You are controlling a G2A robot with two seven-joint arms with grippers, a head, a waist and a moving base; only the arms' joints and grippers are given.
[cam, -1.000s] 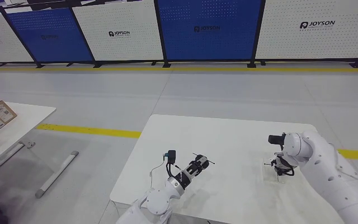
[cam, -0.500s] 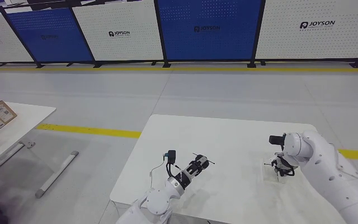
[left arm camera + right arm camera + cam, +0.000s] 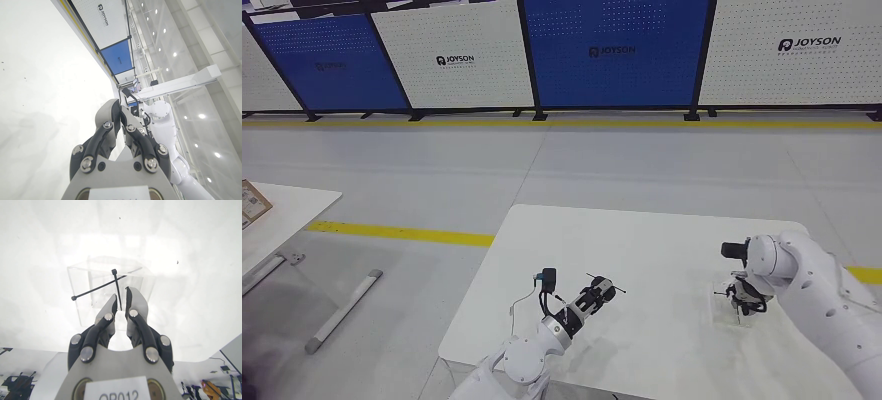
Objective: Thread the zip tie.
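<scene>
Black zip ties are seen at two places on the white table (image 3: 642, 240). Toward the right edge of the table a clear plastic box (image 3: 75, 279) is placed, and two ties are crossed over each other at it. The slanted zip tie (image 3: 94, 289) is laid across the box, with its head stuck out past one wall and its tail past the opposite rim. The steep zip tie (image 3: 116, 285) is run from its head, at a rim of the box, to its tail end, which is found between the fingers of the right gripper (image 3: 121, 291). The jaws of this gripper are held a little apart. The tail is about midway between the pads and a gap is left on each side, so the tie is not pinched.

In the top view the right gripper (image 3: 739, 297) is placed just over the box. The left gripper (image 3: 600, 292) is kept low over the front left part of the table, well apart from the box. Its jaws are closed, pad against pad, and a held zip tie (image 3: 608, 284) is clamped between them. From above, this tie is seen as a thin line across the fingertips, sticking out at both sides.
</scene>
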